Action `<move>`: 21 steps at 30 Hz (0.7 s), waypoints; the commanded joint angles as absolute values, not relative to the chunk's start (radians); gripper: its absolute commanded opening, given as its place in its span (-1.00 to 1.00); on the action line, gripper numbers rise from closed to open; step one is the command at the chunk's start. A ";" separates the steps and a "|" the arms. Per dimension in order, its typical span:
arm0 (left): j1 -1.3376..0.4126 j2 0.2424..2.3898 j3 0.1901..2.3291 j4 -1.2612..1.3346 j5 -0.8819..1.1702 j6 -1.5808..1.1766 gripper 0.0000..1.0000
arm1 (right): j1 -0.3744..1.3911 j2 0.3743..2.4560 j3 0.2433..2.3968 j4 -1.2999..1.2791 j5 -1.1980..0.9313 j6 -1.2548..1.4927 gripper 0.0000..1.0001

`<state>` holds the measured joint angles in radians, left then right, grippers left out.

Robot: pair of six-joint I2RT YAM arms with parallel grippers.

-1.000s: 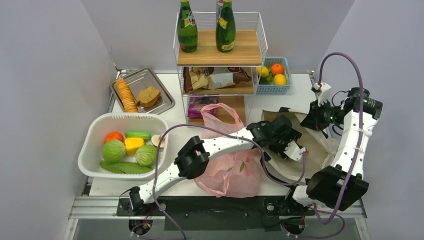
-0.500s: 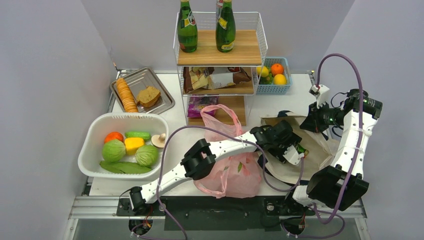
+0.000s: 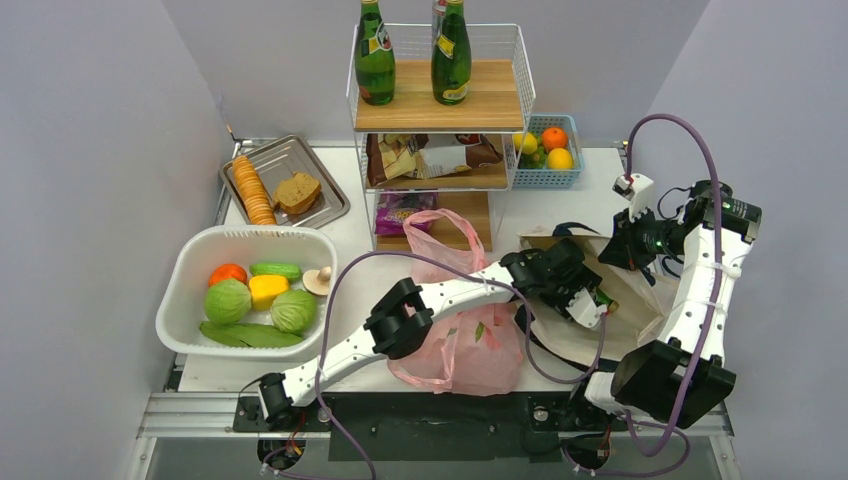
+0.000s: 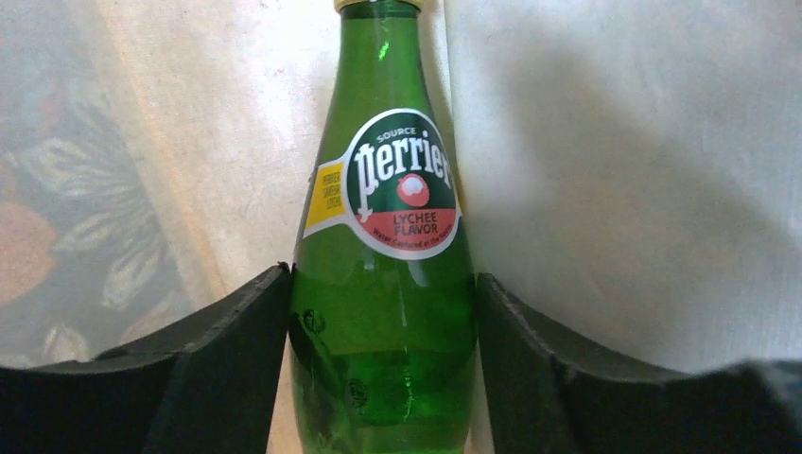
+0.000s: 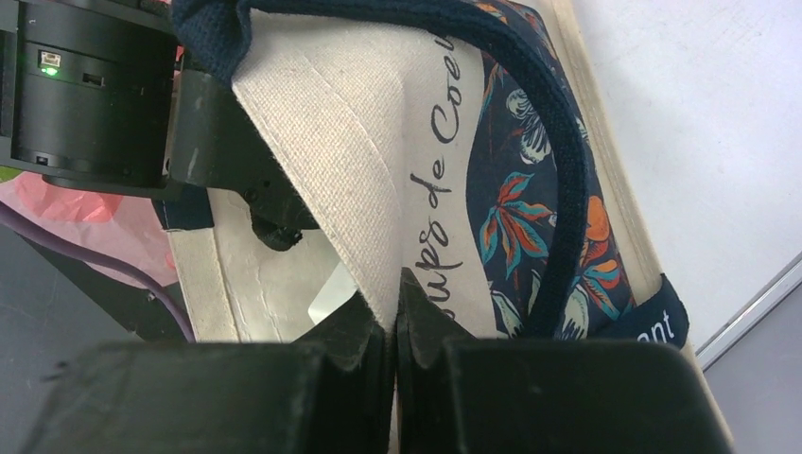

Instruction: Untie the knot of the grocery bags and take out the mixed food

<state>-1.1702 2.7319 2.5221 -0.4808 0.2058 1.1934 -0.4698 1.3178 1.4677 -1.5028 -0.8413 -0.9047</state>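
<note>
Green glass bottle (image 4: 402, 184) sits clamped in the left claw (image 4: 381, 312) inside the canvas tote (image 5: 322, 123) — right claw (image 5: 392, 317) pinches the tote's edge.

left gripper (image 3: 591, 308) nudged toward 7 o'clock inside beige canvas tote (image 3: 563, 341); green glass bottle (image 4: 383, 312) now showing between its fingers. right gripper (image 3: 613, 252), pinching tote edge, shifted toward 6 o'clock.

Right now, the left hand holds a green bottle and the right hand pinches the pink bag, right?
Not quite. The right hand pinches the tote, not the pink bag; the right wrist view shows it. The left hand does hold the bottle.
</note>
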 commanded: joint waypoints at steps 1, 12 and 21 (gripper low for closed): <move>-1.137 2.798 2.517 -0.589 0.212 1.204 0.00 | -0.463 1.298 1.509 -1.570 -0.920 -0.888 -1.00; -1.230 2.509 2.430 -0.916 0.327 1.178 -0.28 | -0.465 1.318 1.577 -1.572 -0.963 -0.822 -1.00; -1.231 2.558 2.415 -1.099 0.254 1.169 -0.12 | -0.419 1.272 1.446 -1.572 -0.923 -0.855 -1.00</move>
<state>-1.2240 2.5595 2.4203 -0.9436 0.2523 1.1885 -0.4393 1.3159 1.4853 -1.5532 -0.8616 -0.8410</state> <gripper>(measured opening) 0.631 0.004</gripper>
